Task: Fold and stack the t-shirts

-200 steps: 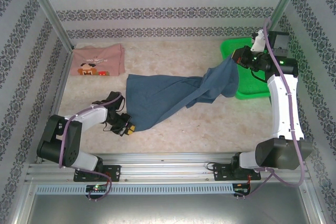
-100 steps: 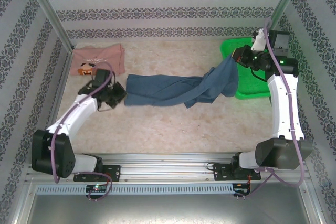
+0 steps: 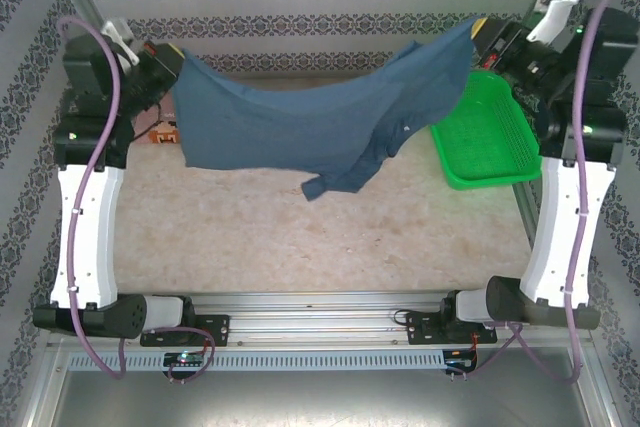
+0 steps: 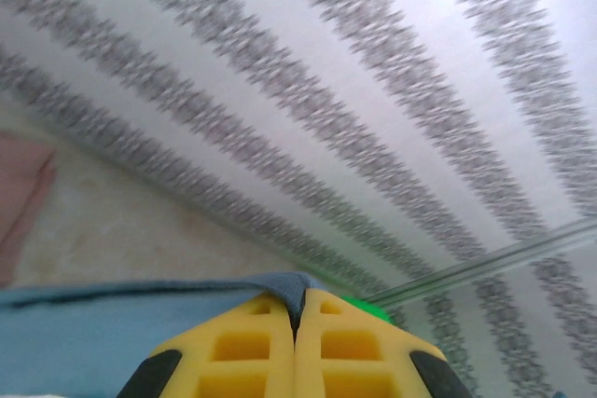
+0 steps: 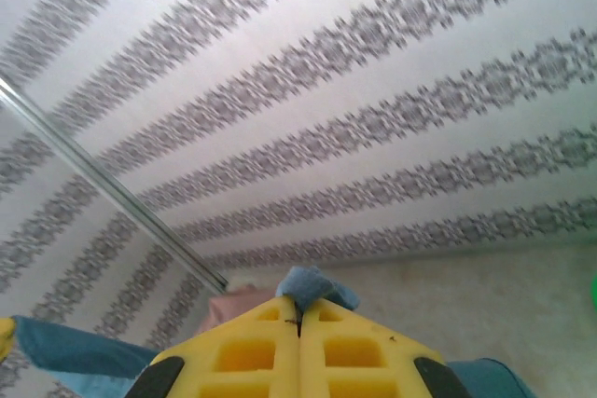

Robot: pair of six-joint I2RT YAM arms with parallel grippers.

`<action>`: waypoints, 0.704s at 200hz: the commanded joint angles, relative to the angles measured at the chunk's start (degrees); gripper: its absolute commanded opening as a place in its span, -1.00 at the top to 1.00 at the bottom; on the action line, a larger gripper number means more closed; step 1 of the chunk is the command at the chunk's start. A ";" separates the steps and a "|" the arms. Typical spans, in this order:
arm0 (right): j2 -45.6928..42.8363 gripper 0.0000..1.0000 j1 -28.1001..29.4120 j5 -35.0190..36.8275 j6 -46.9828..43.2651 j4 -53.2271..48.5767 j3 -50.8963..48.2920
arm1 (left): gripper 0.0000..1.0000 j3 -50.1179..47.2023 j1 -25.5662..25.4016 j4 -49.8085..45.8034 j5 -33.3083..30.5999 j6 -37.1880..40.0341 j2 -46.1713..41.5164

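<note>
The slate-blue t-shirt point(image 3: 320, 117) hangs spread in the air between both raised arms, its lower folds drooping toward the table. My left gripper point(image 3: 170, 62) is shut on its left edge; in the left wrist view the yellow fingers point(image 4: 252, 351) pinch blue cloth point(image 4: 93, 333) at the left gripper point(image 4: 297, 295). My right gripper point(image 3: 478, 32) is shut on the right edge; a blue tuft point(image 5: 312, 284) sticks out of the right gripper point(image 5: 299, 309). The pink t-shirt point(image 3: 165, 132) lies at the back left, mostly hidden behind the blue one.
A green mesh basket point(image 3: 485, 142) stands on the table at the right, below the right arm. Patterned walls close in the back and both sides. The pink cloth point(image 4: 23, 202) lies near the left wall.
Both arms have risen high and spread apart. The blue shirt, which lay on the table with its right end held up, now hangs stretched off the table. The left gripper has taken hold of its edge.
</note>
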 commanded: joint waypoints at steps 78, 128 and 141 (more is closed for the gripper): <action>31.64 1.00 1.75 -2.51 5.43 0.36 42.04 | 1.00 52.50 4.48 1.24 13.41 -8.41 40.88; 40.48 1.00 0.73 0.64 9.88 15.17 45.78 | 1.00 52.46 6.70 18.75 14.31 -12.84 45.97; 41.12 1.00 0.74 1.08 9.94 19.25 45.86 | 1.00 52.48 7.90 20.57 14.29 -13.02 46.40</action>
